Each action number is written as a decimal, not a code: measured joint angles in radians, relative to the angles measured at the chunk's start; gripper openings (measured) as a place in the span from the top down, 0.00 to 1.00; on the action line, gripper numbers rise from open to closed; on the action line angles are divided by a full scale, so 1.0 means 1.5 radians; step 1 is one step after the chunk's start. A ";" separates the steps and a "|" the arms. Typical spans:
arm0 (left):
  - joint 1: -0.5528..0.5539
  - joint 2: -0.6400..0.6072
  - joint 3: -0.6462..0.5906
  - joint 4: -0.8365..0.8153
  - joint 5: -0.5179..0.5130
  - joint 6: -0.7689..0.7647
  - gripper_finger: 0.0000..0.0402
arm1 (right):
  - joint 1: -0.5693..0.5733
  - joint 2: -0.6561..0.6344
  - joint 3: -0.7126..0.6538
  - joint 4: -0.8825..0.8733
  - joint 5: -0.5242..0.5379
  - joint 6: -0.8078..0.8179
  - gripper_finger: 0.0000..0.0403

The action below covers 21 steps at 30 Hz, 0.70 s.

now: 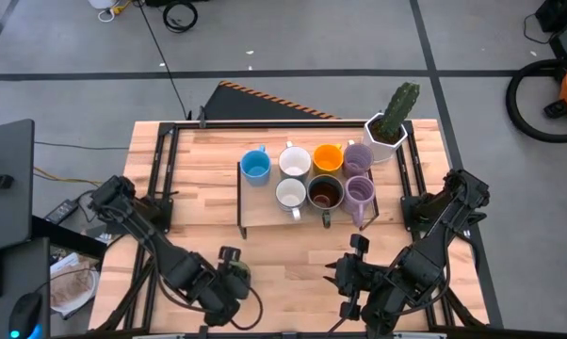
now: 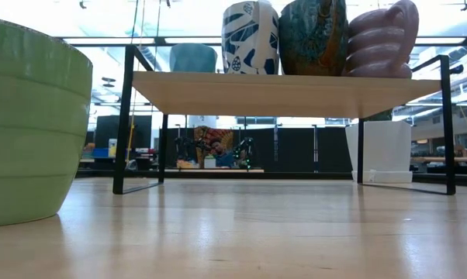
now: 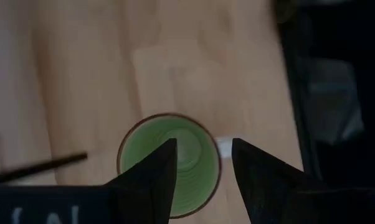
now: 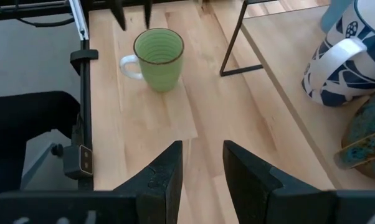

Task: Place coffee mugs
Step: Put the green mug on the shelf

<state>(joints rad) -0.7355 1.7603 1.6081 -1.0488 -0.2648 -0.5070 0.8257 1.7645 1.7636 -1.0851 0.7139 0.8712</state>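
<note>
Green mug (image 4: 158,58) waits on the table (image 1: 293,254); seemingly 7 mugs (image 1: 309,177) shelved. Left gripper (image 3: 201,167) hovers above, fingers open, empty; right gripper (image 4: 202,163) likewise.

You have a cactus pot (image 1: 390,132) at the table's (image 1: 170,179) far right corner, beside a black-framed wooden shelf (image 1: 265,212).

Bright even overhead light, backlit low view, soft-focus left wrist view.

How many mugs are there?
8. On the rack: blue, back white, orange, back lilac, front white, brown, front lilac. Green mug sits on the table under the left claw.
</note>
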 joint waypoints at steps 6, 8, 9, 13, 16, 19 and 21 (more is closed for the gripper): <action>-0.011 0.000 -0.045 0.022 -0.006 -0.091 0.60 | 0.000 0.000 0.000 0.000 0.002 -0.016 0.70; -0.015 0.000 -0.057 0.036 -0.006 -0.098 0.60 | 0.000 0.000 0.000 0.000 0.007 -0.025 0.70; -0.017 0.000 -0.064 0.045 -0.005 -0.109 0.60 | 0.000 0.000 0.000 0.000 0.013 -0.027 0.70; -0.019 0.000 -0.090 0.071 0.002 -0.126 0.60 | -0.001 0.000 0.000 0.000 0.020 -0.042 0.70; -0.021 0.000 -0.109 0.071 0.015 -0.106 0.60 | -0.001 0.000 0.000 0.000 0.020 -0.042 0.70; -0.029 0.000 -0.125 0.073 0.015 -0.052 0.60 | -0.001 0.000 0.000 0.000 0.020 -0.042 0.70; -0.034 0.000 -0.138 0.075 0.013 -0.019 0.60 | -0.001 0.000 0.000 0.000 0.020 -0.042 0.70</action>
<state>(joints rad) -0.7868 1.7603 1.4006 -0.9367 -0.2460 -0.5358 0.8246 1.7645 1.7634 -1.0851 0.7433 0.8085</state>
